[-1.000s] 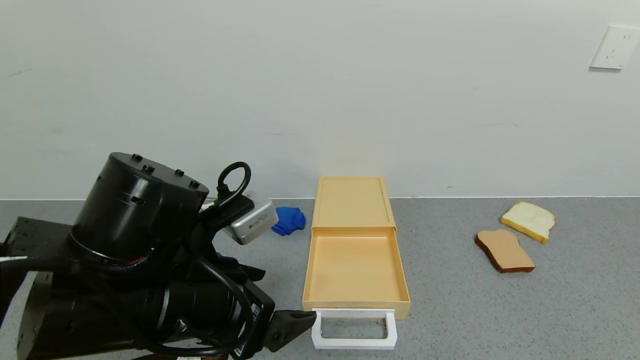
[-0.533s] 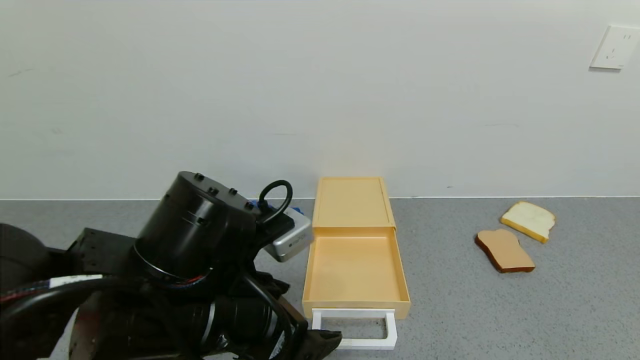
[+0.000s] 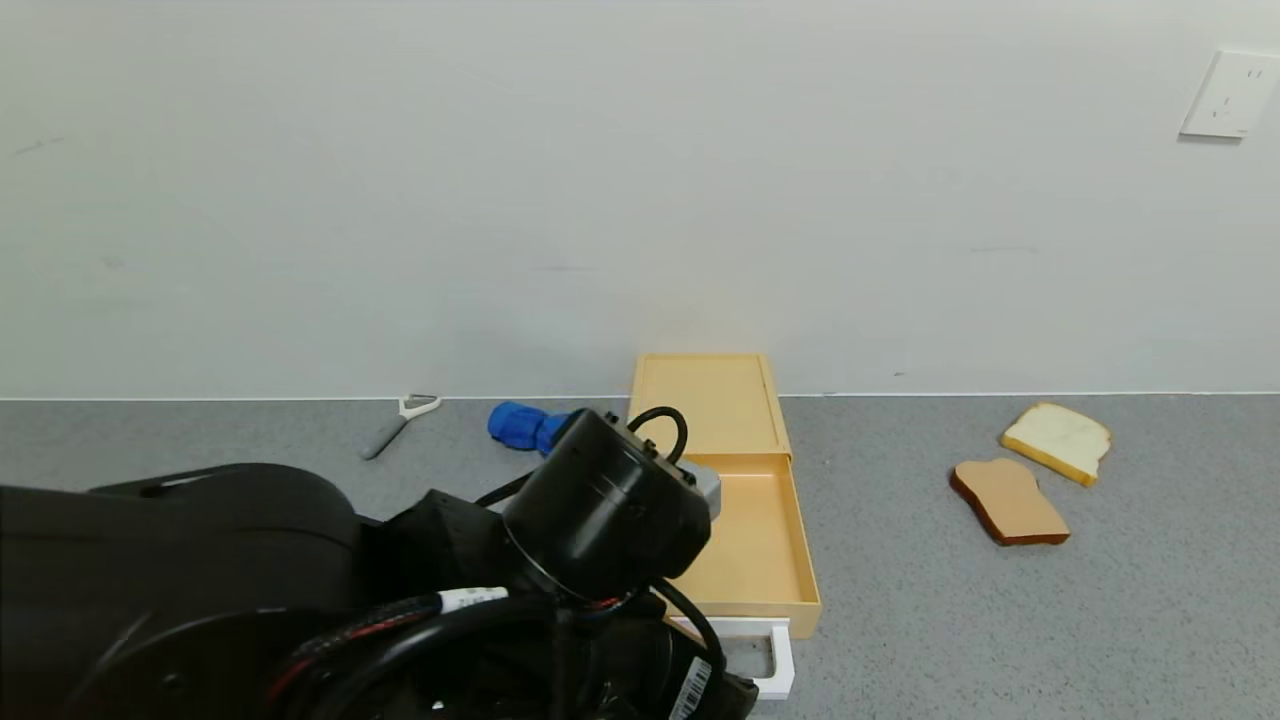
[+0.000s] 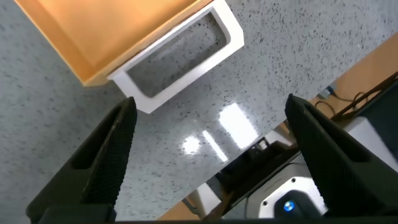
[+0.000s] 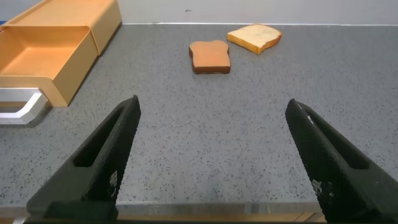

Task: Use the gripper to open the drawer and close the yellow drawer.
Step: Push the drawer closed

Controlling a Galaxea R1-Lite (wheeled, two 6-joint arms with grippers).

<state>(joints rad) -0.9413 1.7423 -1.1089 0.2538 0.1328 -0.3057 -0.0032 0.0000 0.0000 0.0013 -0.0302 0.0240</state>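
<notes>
The yellow drawer (image 3: 760,540) is pulled out of its low yellow case (image 3: 705,400), which stands against the wall. Its white loop handle (image 3: 778,665) points toward the counter's front. My left arm's black wrist (image 3: 610,510) covers the drawer's left side and most of the handle. In the left wrist view my left gripper (image 4: 211,143) is open and empty, just in front of the handle (image 4: 180,59) and not touching it. My right gripper (image 5: 211,149) is open and empty, well above the counter's height, at its front edge to the right of the drawer (image 5: 43,56).
Two bread slices, one brown (image 3: 1010,500) and one pale (image 3: 1058,440), lie to the right of the drawer. A blue object (image 3: 520,425) and a small peeler (image 3: 395,425) lie left of the case by the wall. The counter's front edge (image 4: 249,155) is close under my left gripper.
My left arm has swung to the right, in front of the drawer's left side and handle, uncovering the blue object and the peeler. The drawer has not moved.
</notes>
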